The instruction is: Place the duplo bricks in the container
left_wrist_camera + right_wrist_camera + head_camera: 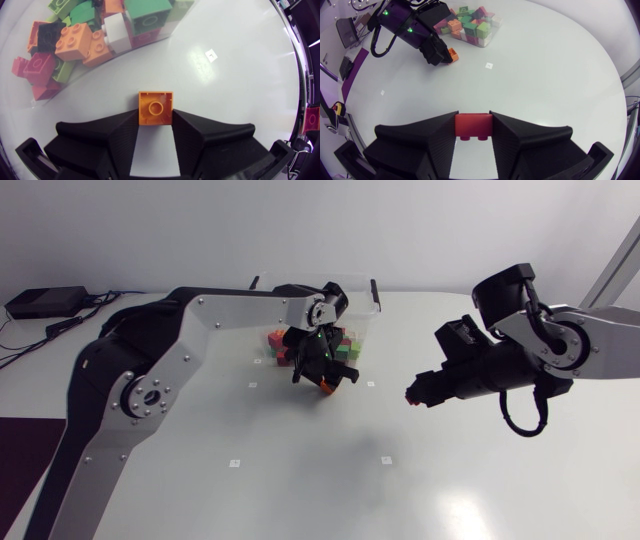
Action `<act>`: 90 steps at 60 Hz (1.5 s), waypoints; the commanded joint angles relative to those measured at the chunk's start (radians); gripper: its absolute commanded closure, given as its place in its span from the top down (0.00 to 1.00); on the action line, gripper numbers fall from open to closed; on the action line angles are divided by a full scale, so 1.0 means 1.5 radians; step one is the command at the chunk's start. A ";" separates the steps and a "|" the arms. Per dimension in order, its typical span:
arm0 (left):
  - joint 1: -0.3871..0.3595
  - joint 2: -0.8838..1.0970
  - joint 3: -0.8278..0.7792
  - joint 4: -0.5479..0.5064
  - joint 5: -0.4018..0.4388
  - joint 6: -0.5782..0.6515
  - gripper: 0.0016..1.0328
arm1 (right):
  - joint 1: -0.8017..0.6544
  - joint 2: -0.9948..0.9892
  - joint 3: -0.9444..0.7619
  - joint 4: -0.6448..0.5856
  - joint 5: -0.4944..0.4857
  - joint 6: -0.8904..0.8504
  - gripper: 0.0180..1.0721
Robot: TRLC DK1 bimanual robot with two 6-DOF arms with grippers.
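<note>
Pinching an orange brick (pixel 156 107), seemingly, is the left tool (pixel 155 116).

orange brick (pixel 155 107): glossy plastic | container (pixel 366 316): clear plastic | table (pixel 300 480): smooth (slight sheen)

Orange brick (pixel 156 107) in left fingers (pixel 116 137) nr clear container (pixel 372 298) of mixed bricks (pixel 80 42); red brick (pixel 474 126) in right fingers (pixel 438 137).

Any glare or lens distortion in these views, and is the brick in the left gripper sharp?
Head view: soft glare on the table. Left wrist view: fisheye bends the table rim; the orange brick in the left gripper is sharp. Right wrist view: same bending.
</note>
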 commanded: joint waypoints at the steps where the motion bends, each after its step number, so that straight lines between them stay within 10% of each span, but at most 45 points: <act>1: -0.003 0.000 -0.023 -0.004 -0.005 -0.016 0.32 | -0.003 -0.011 -0.003 -0.009 0.000 -0.004 0.30; 36: 0.005 -0.360 -0.360 0.103 -0.004 -0.015 0.32 | 0.053 0.056 0.176 -0.002 0.007 0.031 0.30; 90: 0.125 -0.433 -0.302 0.311 -0.004 -0.026 0.32 | 0.101 0.383 0.510 0.118 0.046 0.060 0.30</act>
